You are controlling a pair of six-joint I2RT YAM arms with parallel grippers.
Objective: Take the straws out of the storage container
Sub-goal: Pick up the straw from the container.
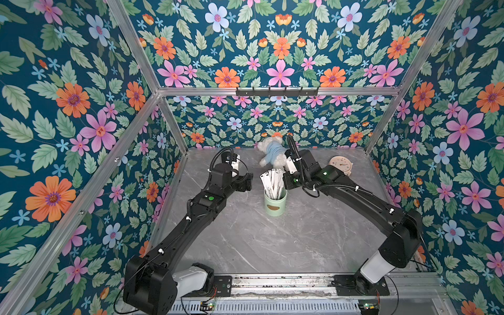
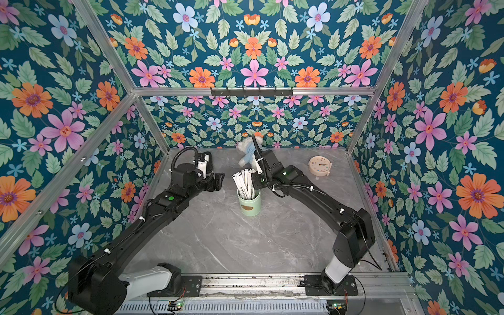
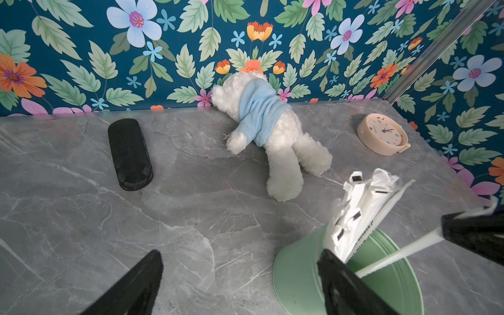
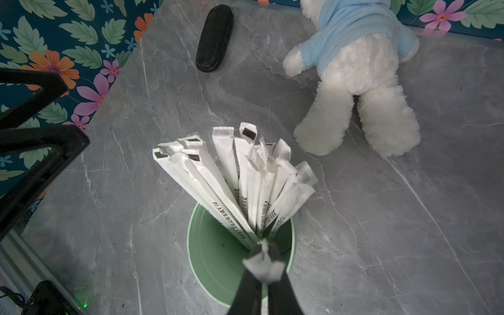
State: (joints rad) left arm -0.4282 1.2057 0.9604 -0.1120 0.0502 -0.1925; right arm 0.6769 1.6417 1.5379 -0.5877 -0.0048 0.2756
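Many paper-wrapped straws (image 1: pixel 272 182) stood fanned in the mint-green cup (image 1: pixel 275 205) at mid-bench (image 1: pixel 272 245). Right jaws were pinched tight on the top end of one straw (image 4: pixel 263 266), its lower part inside the cup. Left jaws hung wide apart and empty, just left of the cup. Farther back lay a white plush toy (image 1: pixel 272 151), a black case (image 3: pixel 129 158) and, to the right, a pinkish clock (image 1: pixel 341 165).

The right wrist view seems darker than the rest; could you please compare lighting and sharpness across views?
Right wrist view: dim, the storage container in shadow, the right gripper blurred. Left wrist view: bright, even, the plush toy crisp. Both top views: sharp, wide-angle, frame bars splaying outward.
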